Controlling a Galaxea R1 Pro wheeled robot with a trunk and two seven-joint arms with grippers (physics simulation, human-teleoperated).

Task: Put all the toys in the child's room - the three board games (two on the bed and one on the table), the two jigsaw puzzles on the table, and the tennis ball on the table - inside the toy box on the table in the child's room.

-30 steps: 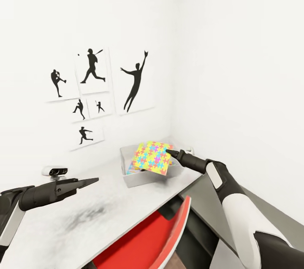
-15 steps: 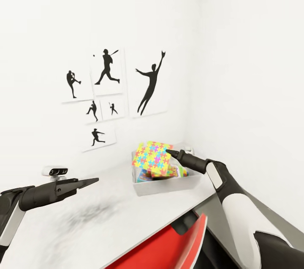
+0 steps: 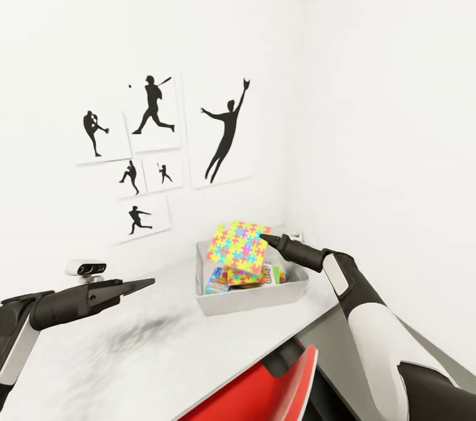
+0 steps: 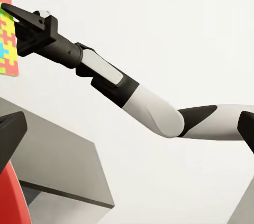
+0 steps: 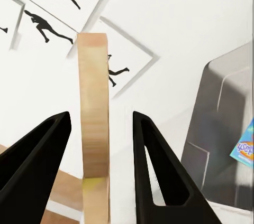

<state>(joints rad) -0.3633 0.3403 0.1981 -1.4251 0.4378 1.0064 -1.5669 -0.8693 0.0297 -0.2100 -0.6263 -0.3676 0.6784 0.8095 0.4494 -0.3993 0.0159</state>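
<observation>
The left gripper (image 3: 135,286) hangs over the table's (image 3: 132,355) near left part, its fingers wide apart and nothing between them. The toy box (image 3: 251,299) stands at the far right corner with colourful board games (image 3: 218,281) lying inside. Tilted just above the box is a jigsaw puzzle (image 3: 238,246), carried by the right gripper (image 3: 268,236), whose fingers (image 5: 159,176) straddle the board's wooden edge (image 5: 94,108) with gaps either side.
</observation>
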